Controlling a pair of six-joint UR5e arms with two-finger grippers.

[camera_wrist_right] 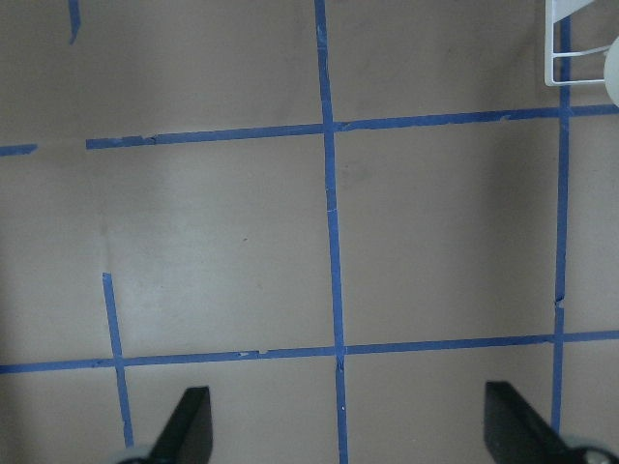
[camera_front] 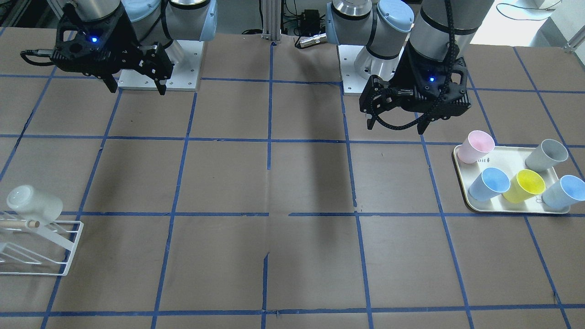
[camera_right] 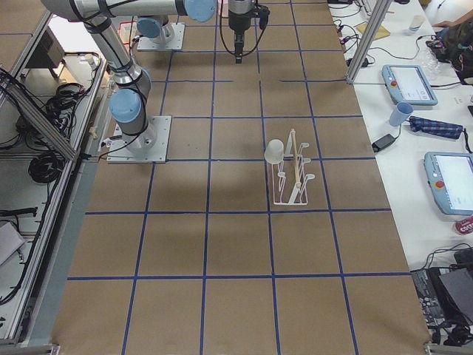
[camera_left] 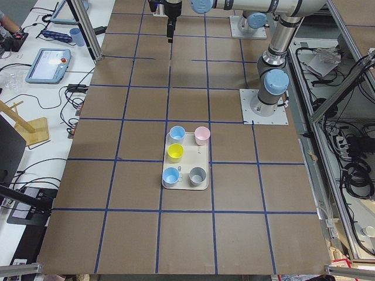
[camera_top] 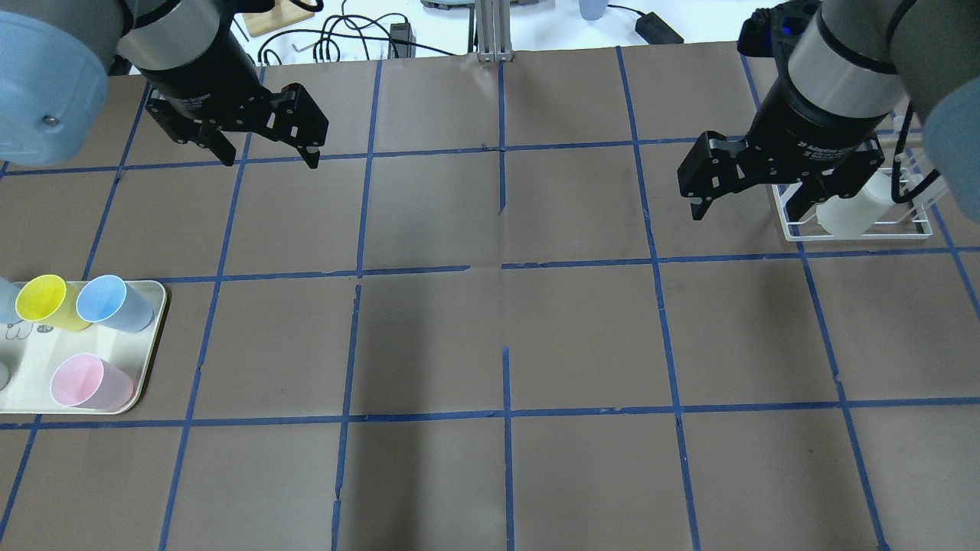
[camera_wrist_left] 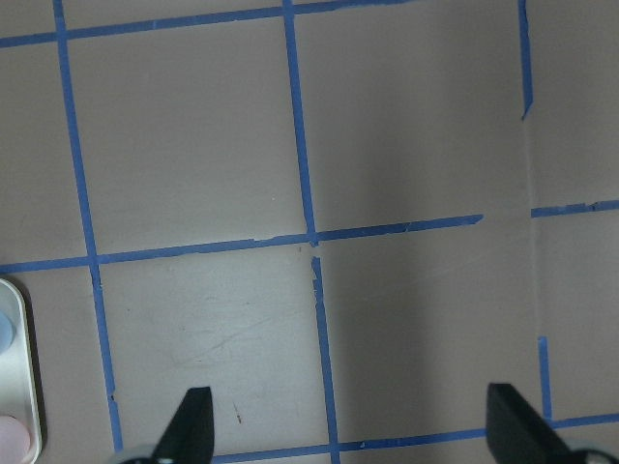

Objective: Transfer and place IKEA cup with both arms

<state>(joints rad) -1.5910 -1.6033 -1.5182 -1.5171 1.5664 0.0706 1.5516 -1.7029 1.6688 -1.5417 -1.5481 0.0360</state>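
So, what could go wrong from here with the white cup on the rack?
1. The IKEA cup hangs tilted on a peg of the thin wire rack; the right gripper might drag the rack when pulling it off.
2. The tray already holds five coloured cups, so setting it there could knock a neighbour.

IKEA cup point(camera_front: 34, 204) is off-white, rack point(camera_front: 55, 237) white, tray point(camera_front: 507, 157) cream, table point(camera_front: 228, 183) brown with a blue grid.
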